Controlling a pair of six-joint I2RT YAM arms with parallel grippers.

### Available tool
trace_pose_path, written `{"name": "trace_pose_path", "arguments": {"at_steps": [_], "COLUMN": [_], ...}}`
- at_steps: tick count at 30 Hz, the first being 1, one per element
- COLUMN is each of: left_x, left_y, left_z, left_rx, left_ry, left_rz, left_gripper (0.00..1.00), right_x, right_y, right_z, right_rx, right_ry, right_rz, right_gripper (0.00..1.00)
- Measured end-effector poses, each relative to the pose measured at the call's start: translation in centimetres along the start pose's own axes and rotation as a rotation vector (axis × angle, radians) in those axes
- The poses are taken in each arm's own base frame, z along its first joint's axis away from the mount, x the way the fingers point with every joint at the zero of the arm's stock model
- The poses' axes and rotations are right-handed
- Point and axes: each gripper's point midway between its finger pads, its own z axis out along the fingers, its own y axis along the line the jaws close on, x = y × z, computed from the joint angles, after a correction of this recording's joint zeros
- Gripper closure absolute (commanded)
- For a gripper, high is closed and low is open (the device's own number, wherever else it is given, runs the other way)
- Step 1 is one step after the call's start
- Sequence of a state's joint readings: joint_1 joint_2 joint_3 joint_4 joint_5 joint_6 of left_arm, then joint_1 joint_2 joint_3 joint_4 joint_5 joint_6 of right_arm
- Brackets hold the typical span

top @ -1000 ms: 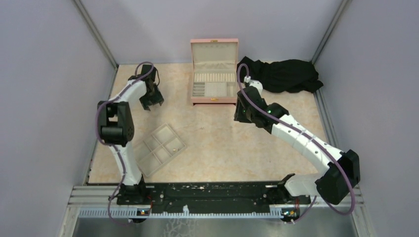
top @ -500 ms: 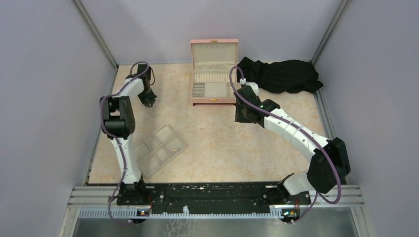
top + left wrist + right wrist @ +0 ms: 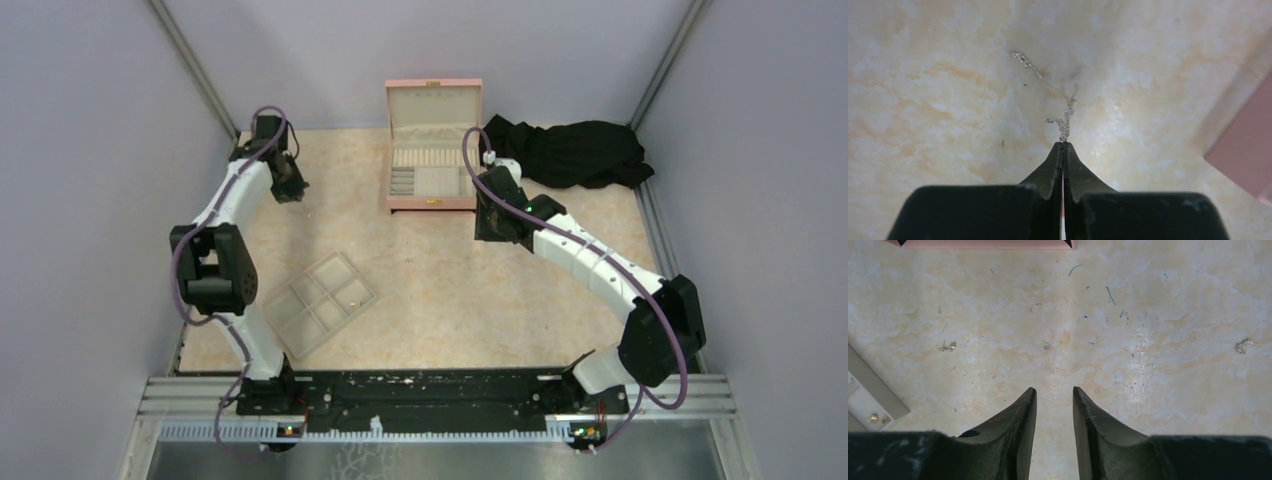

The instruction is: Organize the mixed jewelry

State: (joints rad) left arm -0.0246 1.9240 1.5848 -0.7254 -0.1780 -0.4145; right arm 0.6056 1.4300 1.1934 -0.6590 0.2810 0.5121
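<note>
A thin silver chain (image 3: 1066, 111) of the mixed jewelry is being lifted off the marble table at the far left. My left gripper (image 3: 1063, 143) is shut on its near end, and the rest trails away from the tips. In the top view the left gripper (image 3: 291, 188) points down near the left wall. My right gripper (image 3: 1054, 389) hangs open over bare table in front of the pink box (image 3: 433, 140). Small loose pieces lie ahead of it: one to the left (image 3: 948, 346), one tiny (image 3: 1047, 346), one far right (image 3: 1243, 345).
The beige six-compartment tray (image 3: 320, 303) sits at the near left, and its corner (image 3: 870, 390) holds two gold studs (image 3: 878, 418). A black cloth (image 3: 575, 150) lies at the back right. The pink box's edge (image 3: 1248, 150) shows to the right of the chain.
My left arm has swung back and to the left, and its jaws have closed on the chain. The right gripper has shifted slightly left, still open.
</note>
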Motion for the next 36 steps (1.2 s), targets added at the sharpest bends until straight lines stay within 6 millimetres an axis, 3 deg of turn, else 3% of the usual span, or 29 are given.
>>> {"name": "trace_pose_path", "arguments": {"at_steps": [6, 12, 23, 31, 36], "left_x": [-1.4, 0.8, 6.3, 5.7, 5.6], "left_y": [0.0, -0.5, -1.2, -1.5, -1.7], "left_z": [-8.9, -14.5, -18.9, -22.0, -22.1], "left_rx": [0.129, 0.278, 0.439, 0.497, 0.508], "left_ry": [-0.135, -0.160, -0.103, -0.165, -0.162], "left_rz": [0.028, 0.061, 0.071, 0.056, 0.055], "left_gripper": [1.00, 1.00, 1.00, 1.00, 1.00], "right_x": [0.0, 0.3, 2.0, 2.6, 2.6], "right_y": [0.1, 0.6, 1.2, 1.3, 1.4], "right_z": [0.0, 0.0, 0.7, 0.8, 0.8], "right_rx": [-0.008, -0.037, -0.077, -0.090, -0.095], "right_ry": [0.003, 0.016, 0.065, 0.083, 0.084], "right_rz": [-0.005, -0.004, 0.001, 0.003, 0.008], "right_gripper": [0.68, 0.69, 0.70, 0.70, 0.71]}}
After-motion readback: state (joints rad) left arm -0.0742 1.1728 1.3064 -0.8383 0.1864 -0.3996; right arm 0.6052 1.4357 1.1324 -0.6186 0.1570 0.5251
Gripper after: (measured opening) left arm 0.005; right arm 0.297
